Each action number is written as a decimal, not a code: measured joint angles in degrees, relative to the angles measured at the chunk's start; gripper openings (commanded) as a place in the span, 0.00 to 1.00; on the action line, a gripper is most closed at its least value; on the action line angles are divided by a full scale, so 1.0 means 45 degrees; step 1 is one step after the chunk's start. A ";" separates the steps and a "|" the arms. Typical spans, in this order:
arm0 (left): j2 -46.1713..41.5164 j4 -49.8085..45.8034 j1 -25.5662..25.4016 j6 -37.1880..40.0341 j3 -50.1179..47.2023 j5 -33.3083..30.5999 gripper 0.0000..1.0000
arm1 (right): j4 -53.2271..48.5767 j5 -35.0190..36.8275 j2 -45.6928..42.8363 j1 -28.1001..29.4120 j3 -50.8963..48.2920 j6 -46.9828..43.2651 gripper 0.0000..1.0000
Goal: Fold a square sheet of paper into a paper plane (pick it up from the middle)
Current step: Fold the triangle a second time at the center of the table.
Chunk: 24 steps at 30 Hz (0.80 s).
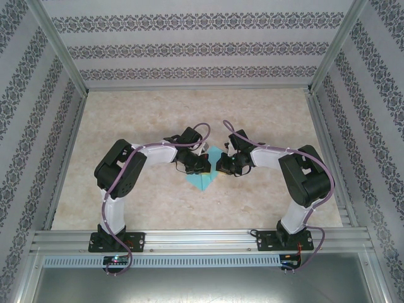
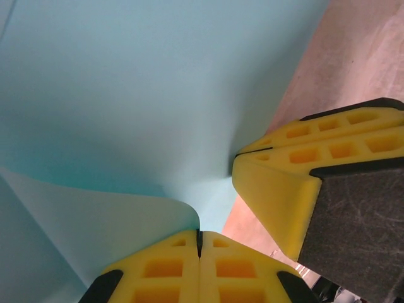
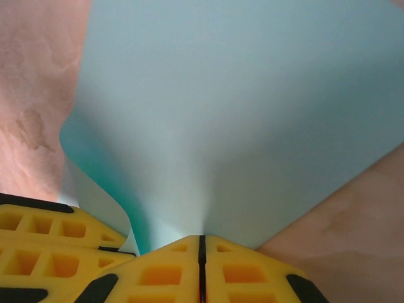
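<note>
The turquoise sheet of paper (image 1: 203,175) lies mid-table between the two grippers and looks like a folded shape with its point toward the near edge. My left gripper (image 1: 201,163) is shut on the paper near its middle. In the left wrist view the yellow fingertips (image 2: 199,237) pinch a curled-up flap of the paper (image 2: 145,95). My right gripper (image 1: 221,165) is shut on the right edge. In the right wrist view the paper (image 3: 240,113) rises in a ridge into the closed fingertips (image 3: 202,238). The two grippers are nearly touching; each wrist view shows the other's fingers (image 2: 278,189) (image 3: 50,227).
The beige marbled tabletop (image 1: 145,120) is enclosed by patterned walls and aluminium posts (image 1: 60,47). An aluminium rail (image 1: 202,238) runs along the near edge and carries both arm bases. Both elbows stick outward, to the left (image 1: 117,170) and right (image 1: 306,173).
</note>
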 measured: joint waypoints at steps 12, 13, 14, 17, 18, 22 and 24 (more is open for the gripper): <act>0.0262 0.0092 0.0000 -0.0049 0.0010 0.0034 0.05 | -0.0005 0.0000 0.0000 0.0000 0.0000 -0.0068 0.09; 0.0267 0.0092 0.0000 -0.0053 0.0010 0.0034 0.05 | -0.0005 0.0000 0.0005 0.0000 0.0000 -0.0073 0.09; 0.0272 0.0097 0.0000 -0.0053 0.0010 0.0034 0.05 | -0.0005 0.0000 0.0000 0.0000 0.0000 -0.0073 0.10; 0.0282 0.0131 -0.0005 -0.0087 0.0019 0.0034 0.05 | -0.0005 0.0000 0.0000 0.0000 0.0000 -0.0073 0.09; 0.0287 0.0165 -0.0005 -0.0092 0.0019 0.0034 0.06 | -0.0005 0.0000 0.0000 0.0000 0.0000 -0.0073 0.09; 0.0291 0.0194 -0.0005 -0.0092 0.0024 0.0034 0.06 | -0.0005 0.0000 0.0005 0.0000 0.0000 -0.0073 0.09; 0.0301 0.0199 -0.0010 -0.0092 0.0024 0.0034 0.06 | -0.0005 0.0000 0.0005 0.0000 0.0000 -0.0073 0.10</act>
